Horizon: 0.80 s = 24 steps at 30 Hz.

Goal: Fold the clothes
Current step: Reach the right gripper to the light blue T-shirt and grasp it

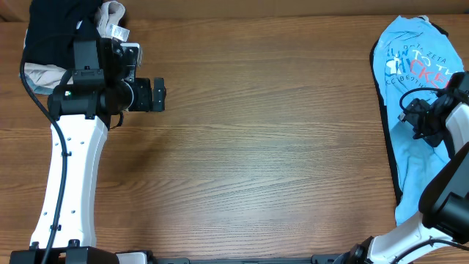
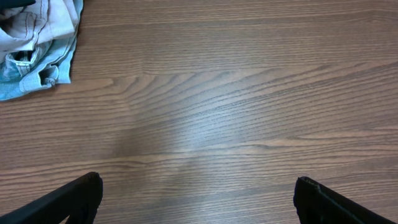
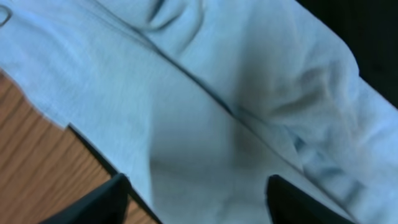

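- Over at the right edge of the brown wooden table, the light blue short-sleeved cotton T-shirt lies stretched lengthwise. Its white and red chest lettering faces up at the far end.
- A plain black garment sits under it, showing as a dark strip along the shirt's inner edge.
- The right gripper is down over the middle of the T-shirt, just below the lettering, its arm reaching in from the near right corner.
- From the right wrist, the jaws stand apart but are closing, with a dark finger low on each side and creased pale blue cloth filling the gap. I cannot tell whether the tips touch the fabric.
- In that same view, bare wood shows at lower left, the shirt's edge runs diagonally across it, and black cloth sits at upper right.
- The left gripper is well apart from all this on the far left, pointing toward the table's centre.
- From the left wrist, its jaws are spread wide and released, with a finger in each bottom corner and only wood grain between them.
- The bundle of black and beige garments sits in the far left corner, partly under the left arm. A pale crumpled piece shows in the corner of the left wrist view.
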Tool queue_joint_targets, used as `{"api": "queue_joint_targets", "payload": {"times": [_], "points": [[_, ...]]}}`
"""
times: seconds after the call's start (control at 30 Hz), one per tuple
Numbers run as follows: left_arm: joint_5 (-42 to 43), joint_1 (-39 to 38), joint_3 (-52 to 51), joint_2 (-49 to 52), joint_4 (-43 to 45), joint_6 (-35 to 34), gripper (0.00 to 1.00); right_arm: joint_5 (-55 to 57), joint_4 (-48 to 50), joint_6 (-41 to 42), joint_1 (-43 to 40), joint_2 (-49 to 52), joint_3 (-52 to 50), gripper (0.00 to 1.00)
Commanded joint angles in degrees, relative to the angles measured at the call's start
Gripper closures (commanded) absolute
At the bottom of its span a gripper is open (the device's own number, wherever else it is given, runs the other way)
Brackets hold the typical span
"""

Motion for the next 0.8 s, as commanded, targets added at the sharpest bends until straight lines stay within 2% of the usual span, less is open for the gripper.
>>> {"api": "queue_joint_targets", "payload": {"times": [0.0,0.2,0.27,0.33,0.37,0.47,0.7,0.73,0.77], "points": [[1.1,-0.4,1.6,0.4,0.2,0.4,0.0,1.3,2.2,-0.1,-0.3,2.1,-1.8,0.33],[1.1,-0.4,1.6,0.4,0.2,0.5,0.0,1.3,7.1,0.0,-0.3,3.0,-6.0,0.41],[1.1,-0.4,1.6,0.4,0.2,0.5,0.0,1.2,8.0,0.0,-0.3,3.0,-7.0,0.48],[1.0,-0.4,1.6,0.4,0.2,0.5,0.0,1.2,8.1,0.0,-0.3,3.0,-7.0,0.62],[1.0,-0.4,1.6,0.4,0.2,0.5,0.0,1.0,8.3,0.0,-0.3,3.0,-7.0,0.77],[1.0,-0.4,1.6,0.4,0.2,0.5,0.0,0.8,8.5,0.5,-0.3,3.0,-7.0,0.95],[1.0,-0.4,1.6,0.4,1.2,0.5,0.0,0.6,1.4,1.5,-0.3,1.9,-1.1,0.95],[1.0,-0.4,1.6,0.4,1.7,0.5,0.0,0.6,-1.5,1.5,-0.3,0.9,1.4,0.8],[1.0,-0.4,1.6,0.4,1.9,0.5,0.0,0.6,-2.7,1.5,-0.3,0.4,2.5,0.76]]}}
